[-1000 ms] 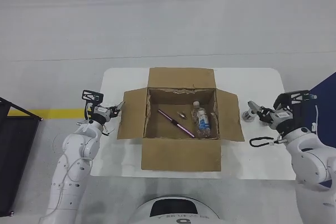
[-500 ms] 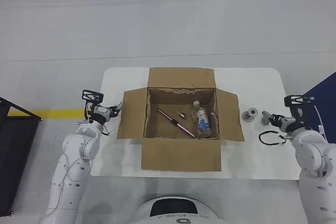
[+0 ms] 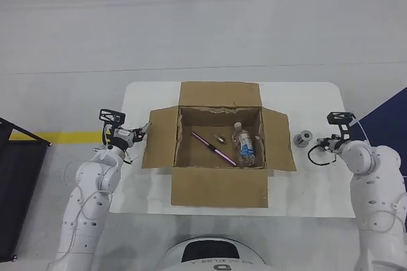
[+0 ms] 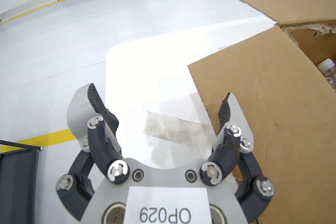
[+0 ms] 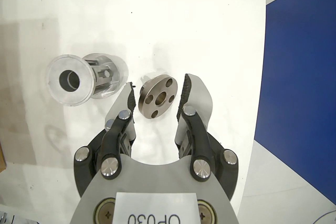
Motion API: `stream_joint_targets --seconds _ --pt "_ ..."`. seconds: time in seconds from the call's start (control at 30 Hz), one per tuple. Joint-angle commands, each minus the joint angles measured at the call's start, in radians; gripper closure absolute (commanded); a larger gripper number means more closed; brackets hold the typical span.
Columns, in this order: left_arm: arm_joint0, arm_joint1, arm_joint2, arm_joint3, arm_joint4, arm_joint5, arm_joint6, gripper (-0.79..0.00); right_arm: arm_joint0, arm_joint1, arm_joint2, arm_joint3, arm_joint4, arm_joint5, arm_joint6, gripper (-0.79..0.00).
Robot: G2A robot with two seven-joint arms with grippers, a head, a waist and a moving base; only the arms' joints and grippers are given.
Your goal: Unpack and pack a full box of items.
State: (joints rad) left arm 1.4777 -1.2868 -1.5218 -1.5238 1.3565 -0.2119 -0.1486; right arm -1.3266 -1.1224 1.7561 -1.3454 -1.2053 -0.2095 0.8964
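Cardboard box (image 3: 220, 146) is set open in the middle of the table (image 3: 312, 101), four flaps folded out. Three items are counted inside the box: one clear bottle (image 3: 244, 146), its print too small to read, one purple pen-like stick (image 3: 214, 149), and one small piece (image 3: 220, 139) that cannot be identified. Two metal parts are laid outside the box, past its flap on the right arm's side: one flanged spool (image 5: 84, 79) nearer the box, and one four-hole flange disc (image 5: 158, 99) just beyond it. Right gripper (image 5: 158, 81) is held over the disc, fingers parted either side of it, nothing clamped. Left gripper (image 4: 160, 93) is held just beside the box's opposite flap, fingers spread wide, nothing between them. One printed white tag is carried on each wrist plate.
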Motion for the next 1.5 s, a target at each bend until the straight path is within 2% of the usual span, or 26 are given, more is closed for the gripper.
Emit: stream_joint_targets --seconds 0.0,0.1,0.2,0.33,0.53,0.83,1.0,1.1,1.2,1.47 --pt "0.000 0.000 0.000 0.000 0.000 0.000 0.000 -0.785 0.010 0.001 -0.002 0.020 0.006 -0.001 -0.004 -0.265" --pt "0.000 0.000 0.000 0.000 0.000 0.000 0.000 -0.785 0.017 0.003 -0.008 0.038 0.009 -0.008 -0.005 -0.188" --pt "0.000 0.000 0.000 0.000 0.000 0.000 0.000 -0.785 0.024 0.003 -0.022 0.053 0.018 -0.020 0.002 0.000" --pt "0.000 0.000 0.000 0.000 0.000 0.000 0.000 -0.785 0.009 0.006 -0.008 0.041 0.058 -0.034 -0.021 0.000" --pt "0.000 0.000 0.000 0.000 0.000 0.000 0.000 -0.785 -0.067 0.013 0.073 -0.044 0.165 -0.047 -0.062 0.000" --pt "0.000 0.000 0.000 0.000 0.000 0.000 0.000 -0.785 -0.259 0.017 0.208 -0.298 0.372 -0.102 -0.093 0.000" --pt "0.000 0.000 0.000 0.000 0.000 0.000 0.000 -0.785 -0.362 0.014 0.272 -0.458 0.557 -0.178 -0.119 0.000" --pt "0.000 0.000 0.000 0.000 0.000 0.000 0.000 -0.785 -0.417 0.012 0.259 -0.600 0.544 -0.187 -0.131 0.000" --pt "0.000 0.000 0.000 0.000 0.000 0.000 0.000 -0.785 -0.445 0.010 0.197 -0.711 0.522 -0.179 -0.130 0.000" --pt "0.000 0.000 0.000 0.000 0.000 0.000 0.000 -0.785 -0.446 0.010 0.190 -0.718 0.517 -0.175 -0.127 0.000"
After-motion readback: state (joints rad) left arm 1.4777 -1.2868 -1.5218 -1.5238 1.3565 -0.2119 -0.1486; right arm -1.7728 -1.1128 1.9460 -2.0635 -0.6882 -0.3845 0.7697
